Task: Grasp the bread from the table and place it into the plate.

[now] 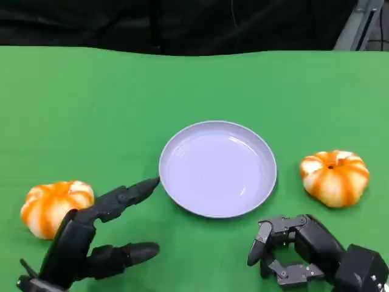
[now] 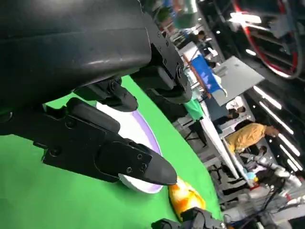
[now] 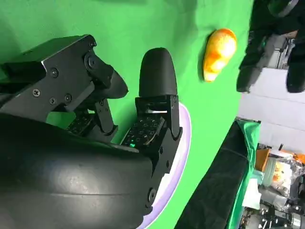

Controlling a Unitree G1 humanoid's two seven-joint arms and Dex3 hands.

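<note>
An empty pale lilac plate [image 1: 182, 146] sits mid-table. Two orange-and-white round breads lie on the green cloth: one left of the plate [image 1: 56, 205], one right of it [image 1: 335, 176]. My left hand [image 1: 91, 243] hovers near the front edge beside the left bread, fingers spread, holding nothing; one fingertip [image 1: 149, 183] reaches close to the plate's rim. My right hand [image 1: 307, 249] sits in front of the right bread, fingers bent but apart, holding nothing. The left wrist view shows the plate [image 2: 143, 138] and the right bread [image 2: 186, 198]. The right wrist view shows the left bread [image 3: 219, 52].
Green cloth [image 1: 91, 103] covers the table up to a dark back edge. People and furniture stand beyond the table in the left wrist view [image 2: 248, 136].
</note>
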